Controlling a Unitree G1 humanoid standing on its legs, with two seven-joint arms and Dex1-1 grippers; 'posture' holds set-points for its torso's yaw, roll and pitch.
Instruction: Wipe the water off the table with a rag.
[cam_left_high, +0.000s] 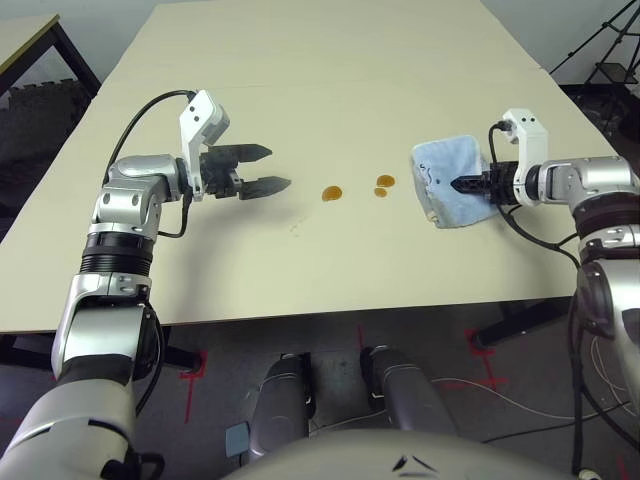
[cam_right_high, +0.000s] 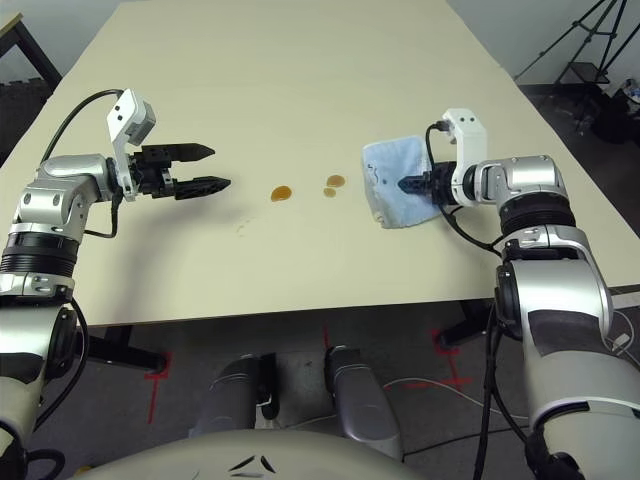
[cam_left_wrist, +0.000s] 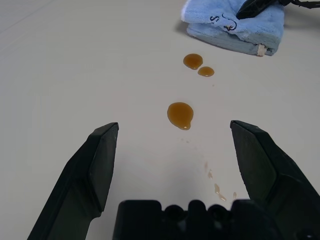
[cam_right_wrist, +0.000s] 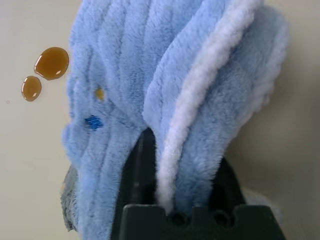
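Rag (cam_right_wrist: 110, 65) on table (cam_left_high: 300, 90), fold pinched between right jaws

rag (cam_left_high: 448, 180) lt blue w/ white edging, drops (cam_left_high: 332, 193) amber-brown, tabletop (cam_left_high: 300, 70) plain pale beige.

Beige table (cam_left_high: 330, 80), amber water drops (cam_left_high: 332, 193), blue rag (cam_left_high: 446, 180)

The right gripper's (cam_right_wrist: 175, 172) fingertips are hidden in the rag's (cam_left_high: 450, 180) folds; the table (cam_left_high: 330, 270) runs off past the far edge; far-right stand (cam_left_high: 612, 72), perhaps a tripod, is cut off
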